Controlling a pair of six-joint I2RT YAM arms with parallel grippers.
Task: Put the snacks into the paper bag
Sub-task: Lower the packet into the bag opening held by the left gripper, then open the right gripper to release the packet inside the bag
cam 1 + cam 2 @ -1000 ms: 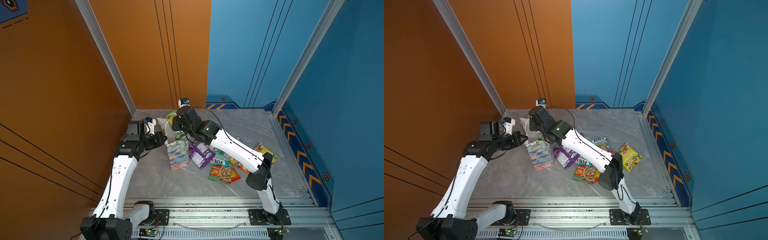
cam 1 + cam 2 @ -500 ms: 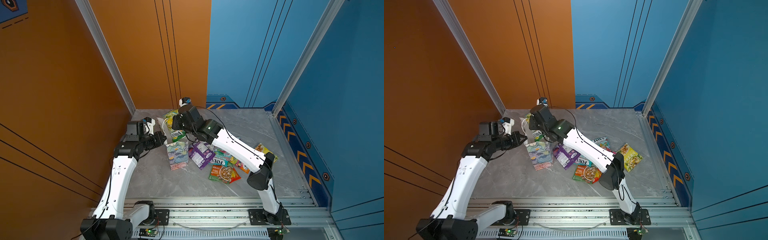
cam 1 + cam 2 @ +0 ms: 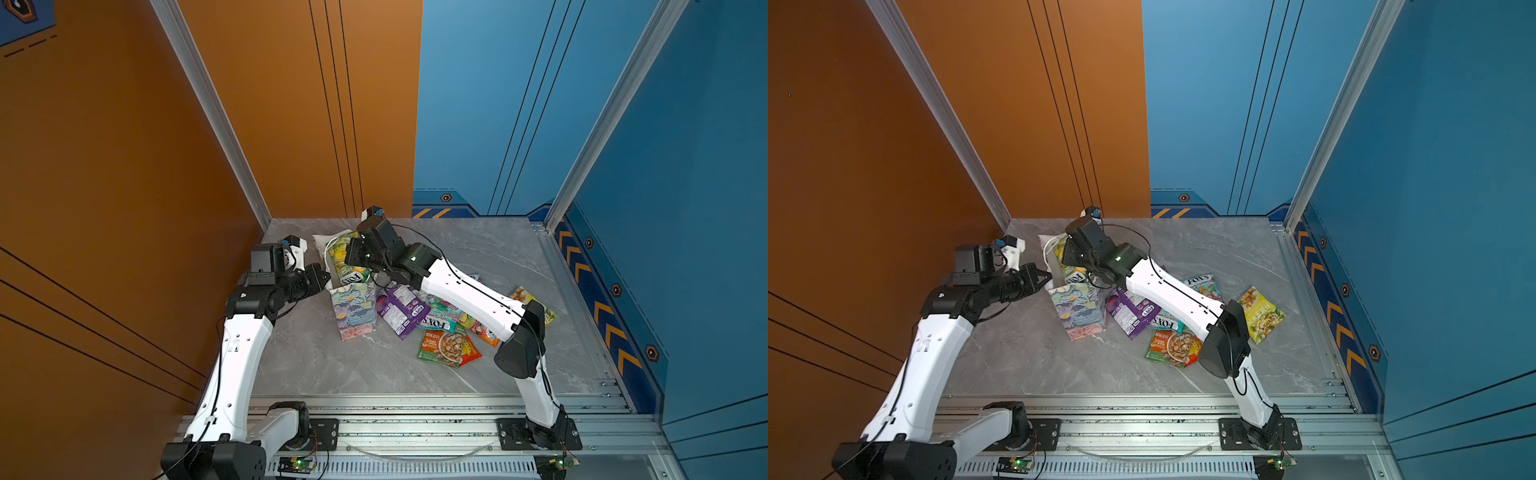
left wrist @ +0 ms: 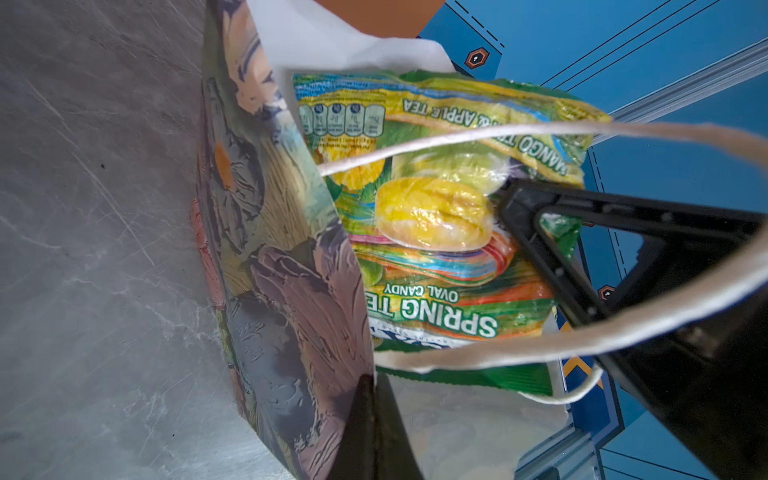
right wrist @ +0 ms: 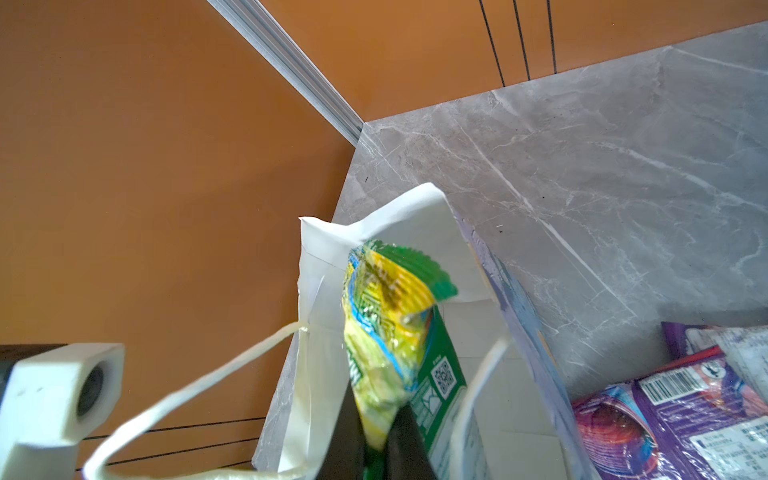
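Worked over a grey marble-patterned desk (image 3: 332, 365), walled by orange wall panels (image 3: 124, 166) along its left edge and part of the far edge, and by blue wall panels (image 3: 478, 124) along the rest of the far edge and the right edge, with an aluminium rail (image 3: 415, 409) along the near edge. Found the small floral-print paper bag (image 3: 353, 316) standing upright in the left half of the desk, toward the far left corner, its white cord handles (image 4: 457, 137) loose across the open mouth. Pinched the bag's left rim with the left gripper (image 3: 325, 283), jaws drawn narrow on the paper. Clamped a green glossy FOX'S candy packet (image 4: 436, 232) in the right gripper (image 5: 374, 415), fingers tight on one end, the packet standing in the bag's mouth with its upper part above the rim. Saw other snacks lying flat to the right of the bag: a purple glossy packet (image 3: 399, 309) just beside it, a teal FOX'S packet (image 3: 440, 320) partly under the right arm, a green-and-orange sachet (image 3: 449, 345) nearer the near edge, and a yellow-green sachet (image 3: 1262, 316) toward the right edge.
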